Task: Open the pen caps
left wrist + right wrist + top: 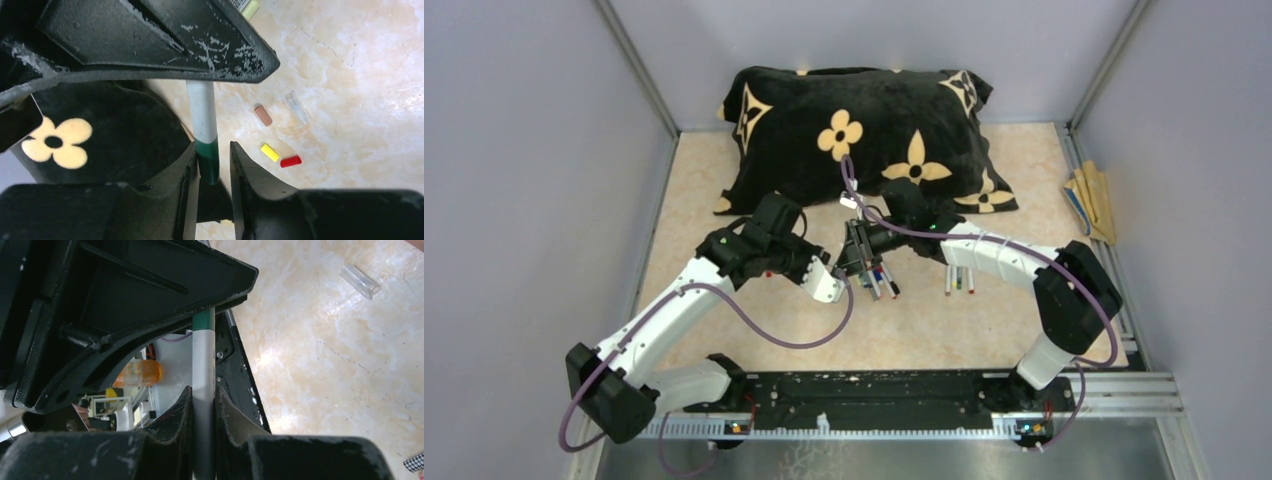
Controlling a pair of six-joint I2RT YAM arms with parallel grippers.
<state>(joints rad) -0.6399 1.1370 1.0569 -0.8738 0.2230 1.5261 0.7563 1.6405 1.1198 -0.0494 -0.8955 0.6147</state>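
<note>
My right gripper (pixel 203 390) is shut on the grey-white barrel of a pen (pixel 203 360), which it holds off the table. The pen's green cap (pixel 208 160) lies between my left gripper's (pixel 212 147) fingers. It touches the left finger and a small gap shows to the right one, so the jaws are narrowly open. In the top view both grippers meet mid-table, the left (pixel 844 280) and the right (pixel 861 255). Loose caps lie on the table: brown (pixel 263 115), clear (pixel 298 107), yellow (pixel 270 152) and red (pixel 290 161).
A black pillow (pixel 864 135) with tan flowers lies at the back. More pens lie under the grippers (pixel 882 283) and to their right (pixel 959 280). Flat tan sticks (pixel 1094 200) rest against the right wall.
</note>
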